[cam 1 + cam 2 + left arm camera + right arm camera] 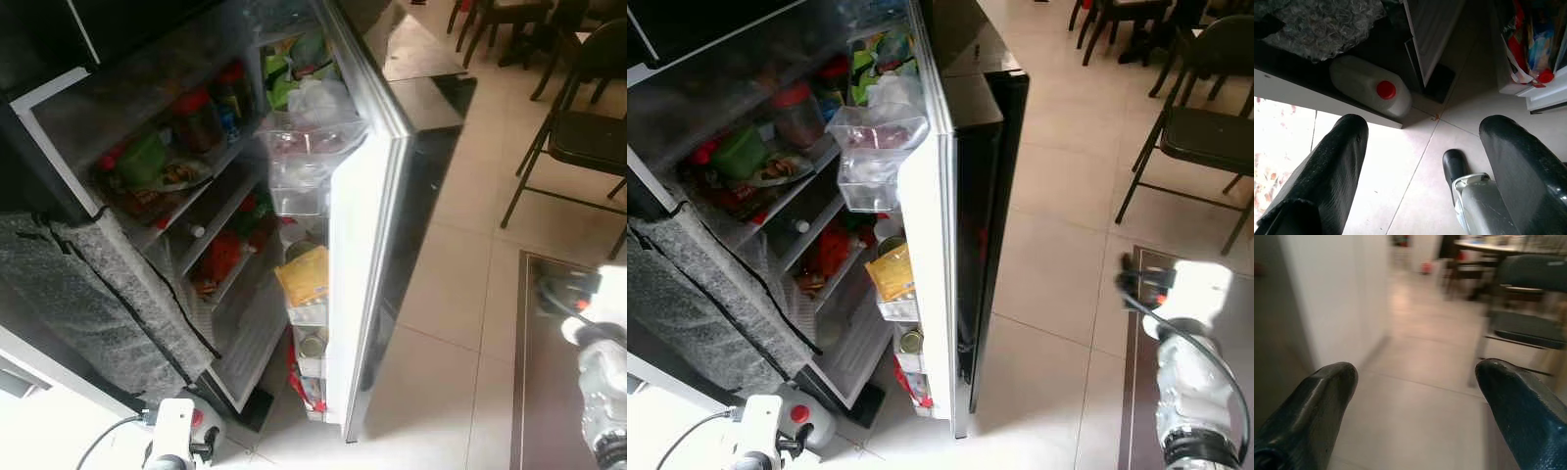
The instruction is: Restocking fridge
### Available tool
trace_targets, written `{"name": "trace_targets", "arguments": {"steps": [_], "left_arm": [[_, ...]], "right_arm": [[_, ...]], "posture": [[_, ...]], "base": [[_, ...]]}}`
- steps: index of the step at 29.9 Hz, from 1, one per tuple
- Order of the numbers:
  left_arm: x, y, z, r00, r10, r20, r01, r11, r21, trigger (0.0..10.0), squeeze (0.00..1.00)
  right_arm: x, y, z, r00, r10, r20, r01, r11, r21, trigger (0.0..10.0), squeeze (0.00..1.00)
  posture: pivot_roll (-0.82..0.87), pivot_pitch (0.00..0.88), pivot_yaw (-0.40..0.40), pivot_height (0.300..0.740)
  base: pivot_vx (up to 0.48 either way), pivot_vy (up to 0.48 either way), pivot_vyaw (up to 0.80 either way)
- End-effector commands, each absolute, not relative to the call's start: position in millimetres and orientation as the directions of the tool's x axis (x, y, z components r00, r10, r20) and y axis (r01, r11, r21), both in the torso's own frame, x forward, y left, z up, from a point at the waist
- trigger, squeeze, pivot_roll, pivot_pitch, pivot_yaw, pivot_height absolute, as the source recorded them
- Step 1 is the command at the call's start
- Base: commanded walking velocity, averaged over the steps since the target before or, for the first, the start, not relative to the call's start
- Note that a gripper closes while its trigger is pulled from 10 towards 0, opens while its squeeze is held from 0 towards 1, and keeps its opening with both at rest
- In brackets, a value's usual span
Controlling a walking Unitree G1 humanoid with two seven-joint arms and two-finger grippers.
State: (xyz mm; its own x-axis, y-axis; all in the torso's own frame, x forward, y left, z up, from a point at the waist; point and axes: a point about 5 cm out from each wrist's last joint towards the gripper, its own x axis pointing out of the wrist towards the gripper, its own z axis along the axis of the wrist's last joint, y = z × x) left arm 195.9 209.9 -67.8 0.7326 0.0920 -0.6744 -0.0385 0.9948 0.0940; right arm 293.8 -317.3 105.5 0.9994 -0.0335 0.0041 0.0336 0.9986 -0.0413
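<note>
The fridge (196,196) stands with its door (940,245) open; both tools, left tool (1420,166) and right tool (1415,406), hang spread apart, holding nothing.

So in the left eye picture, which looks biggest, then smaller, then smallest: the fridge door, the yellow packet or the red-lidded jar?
1. Fridge door, by far the largest.
2. Yellow packet and red-lidded jar look about the same size. The jar sits deeper in the fridge, so I would not rank them.
</note>
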Motion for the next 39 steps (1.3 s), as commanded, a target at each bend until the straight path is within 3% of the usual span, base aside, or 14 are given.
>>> {"name": "trace_targets", "arguments": {"steps": [1,8,14,16,21,28,31,39], "left_arm": [[188,214,-72,0.710,0.094,-0.698,-0.023,0.994,0.110,10.0,0.00],[188,214,-72,0.709,0.093,-0.699,-0.022,0.994,0.110,10.0,0.00],[189,214,-71,0.711,0.093,-0.697,-0.022,0.994,0.109,10.0,0.00],[189,215,-71,0.712,0.095,-0.696,-0.025,0.994,0.110,10.0,0.00],[188,215,-71,0.711,0.098,-0.696,-0.029,0.994,0.109,10.0,0.00],[184,213,-74,0.701,0.089,-0.708,-0.022,0.994,0.103,10.0,0.00],[184,213,-74,0.701,0.089,-0.708,-0.025,0.995,0.100,10.0,0.00],[185,216,-72,0.707,0.109,-0.699,-0.045,0.993,0.110,10.0,0.00]], "right_arm": [[302,-306,118,0.993,0.118,0.019,-0.117,0.992,-0.054,10.0,0.00],[315,-274,136,0.948,0.312,0.068,-0.310,0.950,-0.043,10.0,0.00],[319,-235,147,0.853,0.515,0.090,-0.512,0.857,-0.051,10.0,0.00],[314,-210,152,0.761,0.643,0.083,-0.640,0.766,-0.066,10.0,0.00],[303,-207,150,0.718,0.695,0.033,-0.692,0.718,-0.074,10.0,0.00],[289,-230,135,0.749,0.654,-0.101,-0.662,0.741,-0.110,10.0,0.00],[287,-229,137,0.740,0.665,-0.098,-0.672,0.734,-0.096,10.0,0.00],[287,-192,143,0.585,0.806,-0.093,-0.811,0.582,-0.058,10.0,0.00]], "posture": [[-0.08,0.055,0.062,0.740],[-0.08,0.068,0.063,0.740],[-0.07,0.076,0.063,0.740],[-0.07,0.081,0.062,0.740],[-0.07,0.087,0.058,0.740],[-0.08,0.097,0.054,0.740],[-0.08,0.099,0.055,0.740],[-0.05,0.097,0.039,0.740]], "base": [[0.000,0.000,0.00],[0.000,0.000,0.00],[0.000,0.000,0.00],[0.000,0.000,0.00],[0.000,0.000,0.00],[0.000,0.000,0.00],[0.000,0.000,0.00],[0.000,0.000,0.00]]}}
